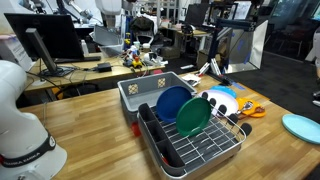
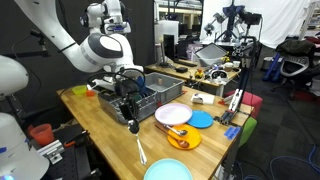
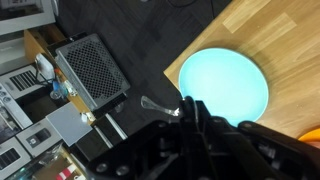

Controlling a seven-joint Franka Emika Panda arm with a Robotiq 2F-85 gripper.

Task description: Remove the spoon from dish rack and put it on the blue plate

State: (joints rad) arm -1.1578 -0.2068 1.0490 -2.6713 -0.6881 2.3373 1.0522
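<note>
Above the table (image 2: 98, 125), near its front edge, the end effector (image 2: 131, 118) is clenched on the spoon (image 2: 139, 148). The spoon hangs below the fingers, clear of the dish rack (image 1: 195, 145). Its long axis runs steeply downward, and the lower end leans a little to the right, toward the blue plate (image 2: 168, 171).

The bottom of that exterior view cuts the plate off. In an exterior view from the opposite side, the plate (image 1: 301, 127) is cut by the right edge.

In the wrist view the dark end effector (image 3: 188, 112) hides the plate's (image 3: 228, 88) near rim. Only a short silver stretch of the spoon (image 3: 158, 104) shows, pointing left from the fingers over the dark floor just beyond the table edge. The pictures are too small to tell which end is the bowl.

The dish rack holds a royal-blue plate (image 1: 172, 102) and a green plate (image 1: 193, 116), both on edge. A grey tub (image 1: 140, 90) stands just behind it.
</note>
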